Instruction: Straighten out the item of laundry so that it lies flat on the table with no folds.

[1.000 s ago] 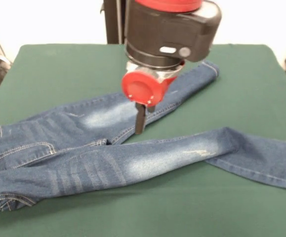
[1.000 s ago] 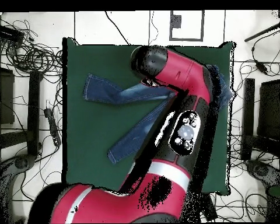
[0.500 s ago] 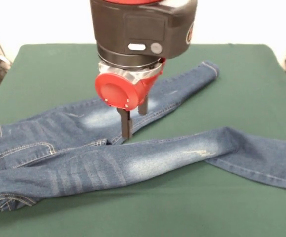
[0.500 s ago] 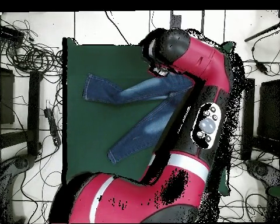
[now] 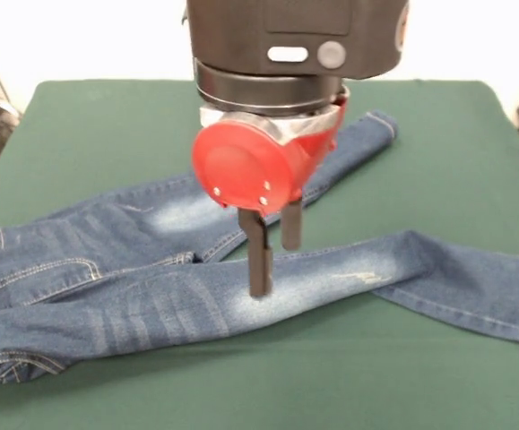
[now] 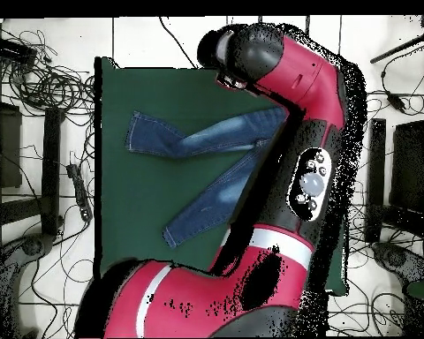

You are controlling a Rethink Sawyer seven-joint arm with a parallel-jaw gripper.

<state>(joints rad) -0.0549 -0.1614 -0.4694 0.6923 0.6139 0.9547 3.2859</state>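
Above the small blue denim jeans on the dark green felt table, hovered with black gripper fingers apart, best kept up and carried on toward the near leg's folded lower part.

Arm hides jeans waistband end + table's right edge in overhead view; front view cuts off waistband at left edge, one leg hem at right.

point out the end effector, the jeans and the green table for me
end effector [image 5: 274,260], front view, midway between its two dark fingertips, open above the near leg
jeans [image 5: 196,300], front view, faded patch on the near leg
table [image 5: 89,125], front view, bare green cloth beyond the jeans
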